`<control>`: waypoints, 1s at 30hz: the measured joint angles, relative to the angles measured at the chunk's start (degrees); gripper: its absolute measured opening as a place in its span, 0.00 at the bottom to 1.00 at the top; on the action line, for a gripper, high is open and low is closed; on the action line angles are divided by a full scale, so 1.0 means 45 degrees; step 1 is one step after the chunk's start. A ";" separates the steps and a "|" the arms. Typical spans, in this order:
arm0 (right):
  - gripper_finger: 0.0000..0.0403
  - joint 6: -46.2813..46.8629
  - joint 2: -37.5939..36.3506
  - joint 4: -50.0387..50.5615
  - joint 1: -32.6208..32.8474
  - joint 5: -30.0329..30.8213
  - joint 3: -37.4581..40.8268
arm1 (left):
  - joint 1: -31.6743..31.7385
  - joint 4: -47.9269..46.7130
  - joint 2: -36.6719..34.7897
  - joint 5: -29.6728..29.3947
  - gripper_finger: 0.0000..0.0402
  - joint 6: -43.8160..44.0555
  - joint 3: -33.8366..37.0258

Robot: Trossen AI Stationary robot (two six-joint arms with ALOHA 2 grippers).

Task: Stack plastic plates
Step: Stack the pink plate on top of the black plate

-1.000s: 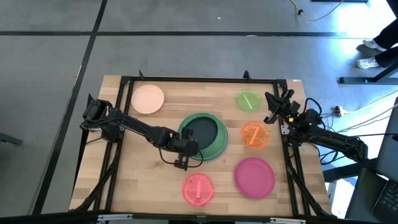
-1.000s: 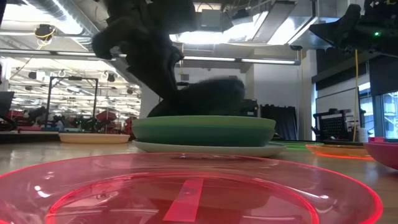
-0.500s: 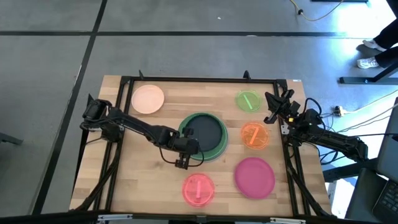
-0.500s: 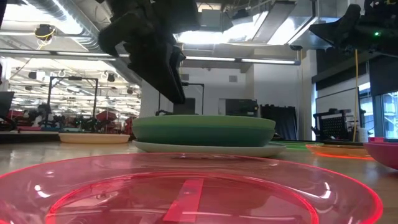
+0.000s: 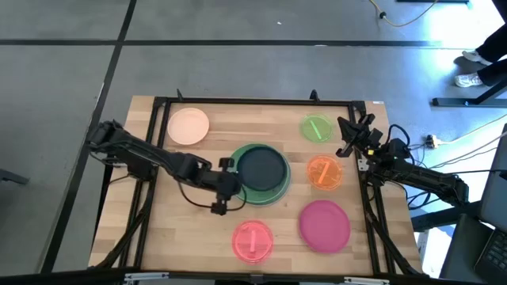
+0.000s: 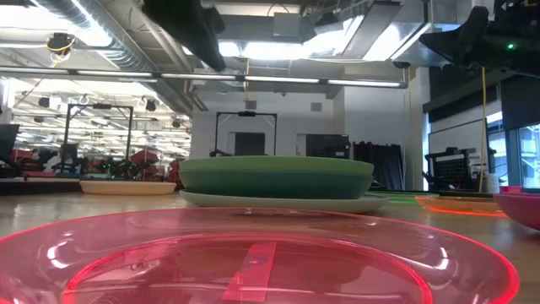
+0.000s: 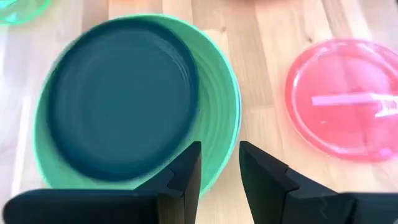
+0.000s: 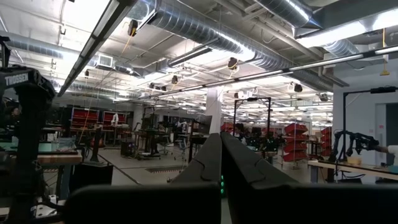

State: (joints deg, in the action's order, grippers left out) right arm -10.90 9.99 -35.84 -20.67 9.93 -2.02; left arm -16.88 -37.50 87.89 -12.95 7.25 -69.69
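Observation:
A dark plate [image 5: 262,169] lies inside a green plate [image 7: 222,118] on the stack [image 6: 277,177] at the table's middle, and a pale plate rim [image 6: 278,202] shows beneath. Lying singly around it are peach [image 5: 188,125], small green [image 5: 316,128], orange [image 5: 324,172], magenta [image 5: 324,224] and pink [image 5: 253,241] plates. My left gripper [image 7: 219,165] hovers open above the stack's left near rim, holding nothing. My right gripper [image 8: 221,155] is shut, raised at the table's far right [image 5: 348,136].
A black frame rail [image 5: 253,101] runs round the wooden table [image 5: 198,229]. Bare wood lies between the stack and the peach plate and along the near left. The pink plate [image 6: 253,262] fills the low view's foreground.
My left gripper has opened and let go of the dark plate, which has dropped flat into the green plate. The gripper then rose clear of the stack and drew back toward the table's left edge.

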 joint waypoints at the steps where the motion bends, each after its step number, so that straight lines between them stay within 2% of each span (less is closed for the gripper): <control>1: 0.01 0.0001 -0.0003 0.0001 0.0002 0.0000 0.0000 | -0.0009 -0.0106 -0.0186 -0.0011 0.25 0.0021 0.0005; 9: 0.01 0.0006 0.0000 0.0009 0.0005 -0.0005 0.0000 | 0.0082 -0.0711 -0.1228 -0.1101 0.25 0.0287 0.0181; 15: 0.01 -0.0130 -0.0003 0.0206 0.0005 -0.0005 0.0000 | 0.0096 -0.0140 -0.1926 -0.1221 0.25 0.0520 0.1543; 20: 0.01 -0.0305 0.0123 0.1090 0.0005 -0.0103 -0.0296 | 0.0107 0.2276 -0.3076 -0.1035 0.25 0.0815 0.3839; 24: 0.01 -0.0309 0.0682 0.3023 0.0005 -0.0447 -0.1183 | 0.0102 0.4884 -0.4430 -0.1073 0.25 0.0974 0.6015; 26: 0.01 -0.0224 0.1175 0.3474 0.0015 -0.0599 -0.1568 | 0.0063 0.6431 -0.5121 -0.1322 0.25 0.0970 0.7206; 30: 0.01 0.0424 0.2580 0.3597 0.0021 -0.1726 -0.2259 | 0.0063 1.0409 -0.5957 -0.1700 0.25 0.0598 0.9486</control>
State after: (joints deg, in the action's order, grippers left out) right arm -8.99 21.60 -19.65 -20.57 2.17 -12.19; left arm -16.60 9.34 61.08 -20.60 9.94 -27.00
